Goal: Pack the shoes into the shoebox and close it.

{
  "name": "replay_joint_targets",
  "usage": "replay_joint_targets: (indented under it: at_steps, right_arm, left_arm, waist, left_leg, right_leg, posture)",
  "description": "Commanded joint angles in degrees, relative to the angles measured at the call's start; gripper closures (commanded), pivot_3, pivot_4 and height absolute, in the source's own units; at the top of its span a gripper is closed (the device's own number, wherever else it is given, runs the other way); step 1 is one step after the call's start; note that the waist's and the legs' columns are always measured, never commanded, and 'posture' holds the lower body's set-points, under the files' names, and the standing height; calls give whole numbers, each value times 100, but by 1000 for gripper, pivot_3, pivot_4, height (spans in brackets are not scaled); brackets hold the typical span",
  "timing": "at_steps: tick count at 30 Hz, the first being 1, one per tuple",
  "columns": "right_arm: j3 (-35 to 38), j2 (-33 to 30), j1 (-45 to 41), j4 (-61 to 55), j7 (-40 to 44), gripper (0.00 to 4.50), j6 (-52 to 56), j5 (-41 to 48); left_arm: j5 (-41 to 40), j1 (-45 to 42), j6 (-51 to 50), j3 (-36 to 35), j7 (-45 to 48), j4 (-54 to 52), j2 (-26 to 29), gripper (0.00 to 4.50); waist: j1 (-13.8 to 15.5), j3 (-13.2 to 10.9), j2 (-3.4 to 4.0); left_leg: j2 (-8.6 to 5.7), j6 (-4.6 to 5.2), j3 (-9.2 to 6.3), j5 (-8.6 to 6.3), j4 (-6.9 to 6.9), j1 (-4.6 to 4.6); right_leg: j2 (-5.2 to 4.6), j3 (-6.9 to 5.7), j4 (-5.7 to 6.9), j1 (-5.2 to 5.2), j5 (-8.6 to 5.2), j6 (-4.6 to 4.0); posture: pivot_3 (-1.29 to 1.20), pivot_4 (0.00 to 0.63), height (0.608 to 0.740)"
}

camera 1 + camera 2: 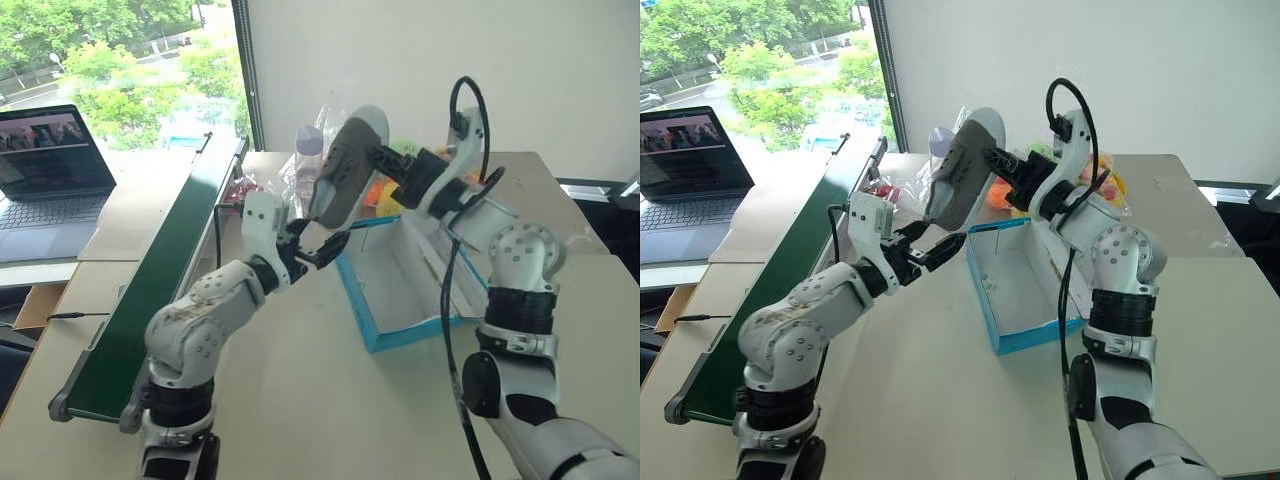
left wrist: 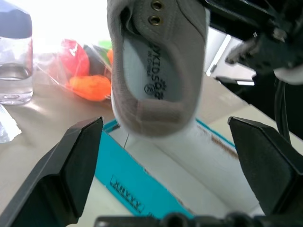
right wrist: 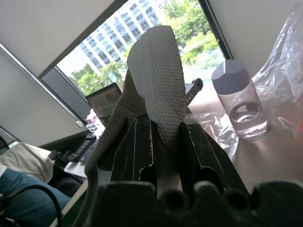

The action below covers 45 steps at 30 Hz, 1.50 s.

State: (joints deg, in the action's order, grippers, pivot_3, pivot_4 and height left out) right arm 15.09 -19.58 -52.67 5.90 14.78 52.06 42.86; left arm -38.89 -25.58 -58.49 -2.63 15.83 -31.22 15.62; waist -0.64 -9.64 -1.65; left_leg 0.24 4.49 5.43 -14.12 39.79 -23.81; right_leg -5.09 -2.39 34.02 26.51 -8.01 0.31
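A grey shoe point(image 1: 345, 165) with a pale sole hangs tilted in the air, heel down, over the far left corner of the shoebox point(image 1: 365, 318). My right gripper point(image 1: 380, 158) is shut on the shoe, its fingers point(image 3: 135, 142) clamped either side of the sole point(image 3: 158, 80). The shoebox is bright blue, lies open on the table, and its white inside faces up. My left gripper point(image 1: 320, 242) is open just below and left of the shoe's heel point(image 2: 154, 111), not touching it.
A long dark green board point(image 1: 170, 260) runs along the table's left side. A laptop point(image 1: 50, 170) stands at the far left. Behind the shoe are a clear bottle point(image 1: 308, 150) and a plastic bag of colourful items point(image 2: 87, 85). A white wall rises behind the table.
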Motion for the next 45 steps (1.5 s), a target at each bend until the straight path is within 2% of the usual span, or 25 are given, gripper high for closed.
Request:
replay_joint_targets:
  at_steps: [1,4,8,13,23,35,36,37,38,39,45]
  right_arm:
    - [-264,-691,-457,129,318,4250,-129,-522]
    - [-748,-1285,-684,240,371,4250,539,-907]
    - [-965,-1528,-912,171,385,4250,1936,-789]
    - [-1421,-1705,-604,-79,593,4250,2219,-1040]
    - [-2974,-2170,300,-468,1182,4250,1649,-2027]
    - [-3400,-1837,445,-366,1447,4250,1371,-2634]
    - [-3393,-1807,444,-375,1425,3272,1341,-2680]
    - [-3305,-1720,399,-361,1363,3111,1344,-2700]
    - [-3213,-1627,316,-346,1323,2664,1360,-2715]
    - [-3137,-1551,237,-343,1296,2449,1377,-2727]
    - [-2920,-1391,-146,-641,1179,318,1493,-2831]
  left_arm:
    - [-261,-46,-129,36,369,-263,349,28]
    - [-177,-62,-110,264,614,-239,733,28]
    - [36,-122,103,507,784,-103,990,28]
    - [193,-179,255,597,814,34,976,28]
    - [467,-200,307,699,763,103,928,28]
    - [610,-226,210,696,684,57,803,28]
    - [627,-233,201,717,692,46,825,0]
    - [686,-264,207,797,740,33,908,0]
    - [709,-298,206,841,772,30,948,0]
    - [712,-335,193,856,786,35,961,0]
    - [798,-436,171,877,849,96,1080,0]
  waist:
    - [5,-2,2]
    - [-6,-2,2]
    - [-13,-2,2]
    - [-3,-2,1]
    - [34,-3,0]
    - [33,-4,0]
    - [35,-3,0]
    - [37,-3,0]
    - [37,-3,0]
    - [30,-4,0]
    - [28,-3,0]
  left_leg:
    - [-4,0,0,0,-1,0]
    - [-7,2,2,-1,-5,0]
    - [-3,4,3,-3,-8,0]
    - [-5,3,1,-2,-6,-1]
    - [-15,13,2,-8,-5,-4]
    - [-14,11,0,-7,-1,-1]
    - [-14,11,0,-7,-2,-2]
    - [-15,11,0,-7,-2,-2]
    - [-15,11,1,-7,-1,-2]
    - [-16,11,1,-7,-1,-2]
    - [-14,8,-1,-5,0,-1]
  right_leg:
    - [-2,0,-1,2,-1,0]
    - [-4,3,-4,1,-4,2]
    - [-2,6,-4,4,2,-17]
    - [-3,6,-3,3,-6,-2]
    - [-13,7,-6,2,-17,18]
    - [-11,6,-2,1,-20,24]
    - [-11,6,-2,1,-19,23]
    - [-12,6,-2,1,-18,22]
    - [-13,6,-2,1,-18,21]
    - [-13,6,-2,1,-18,21]
    - [-11,5,2,1,-18,21]
  posture:
    - [0,150,740]
    - [0,150,740]
    - [0,150,740]
    - [0,150,740]
    - [0,150,740]
    - [0,150,740]
    - [0,150,740]
    - [0,150,740]
    - [0,150,740]
    - [0,150,740]
    - [0,150,740]
